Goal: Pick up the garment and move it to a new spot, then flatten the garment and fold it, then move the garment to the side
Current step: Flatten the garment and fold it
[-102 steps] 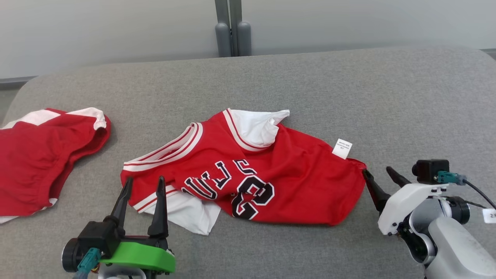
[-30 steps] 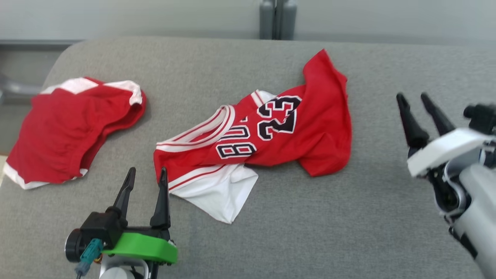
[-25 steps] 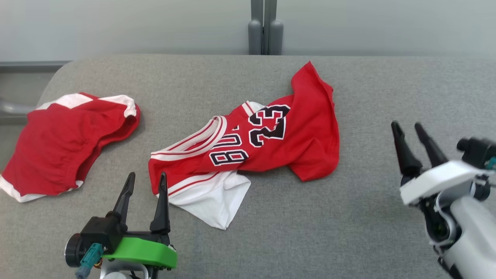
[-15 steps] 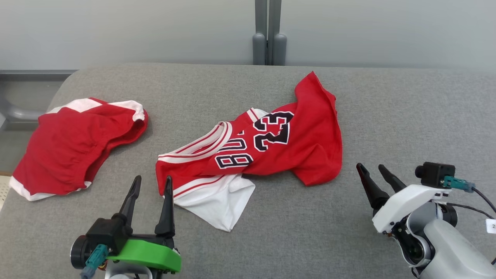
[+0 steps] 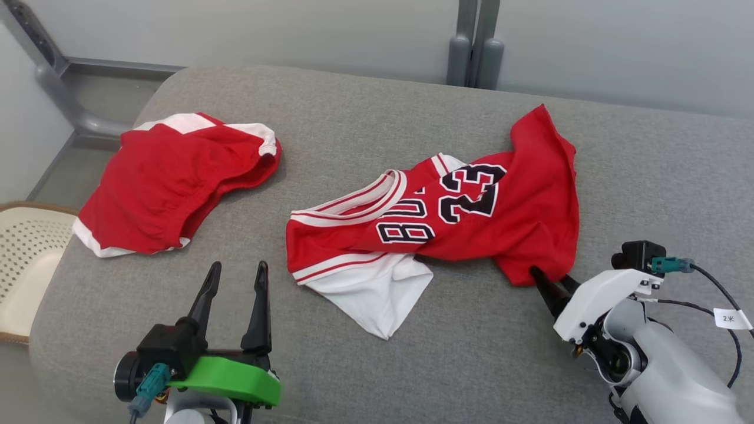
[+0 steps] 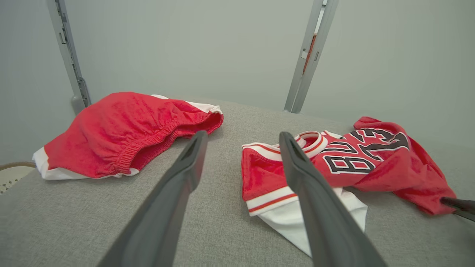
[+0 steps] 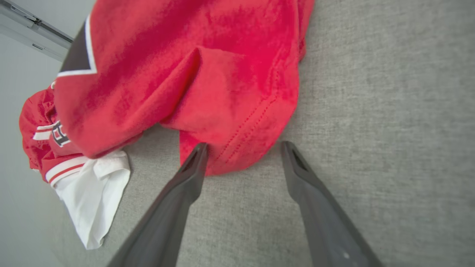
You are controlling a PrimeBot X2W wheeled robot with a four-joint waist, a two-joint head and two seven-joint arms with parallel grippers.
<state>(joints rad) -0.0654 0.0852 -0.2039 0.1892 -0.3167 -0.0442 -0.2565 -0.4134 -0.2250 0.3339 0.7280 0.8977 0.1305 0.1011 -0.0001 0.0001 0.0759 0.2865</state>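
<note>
Right gripper (image 7: pixel 245 146) spread around jersey (image 5: pixel 471 224) hem corner at 5 o'clock; tips barely overlap it, so closing may slip off.

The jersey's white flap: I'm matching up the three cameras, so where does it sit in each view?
Head view: the white flap lies low, near the centre.
Left wrist view: the flap is low, right of centre.
Right wrist view: the flap is at the lower left.
Shared landmark: the striped trim, red on white, borders the flap in all three.
</note>
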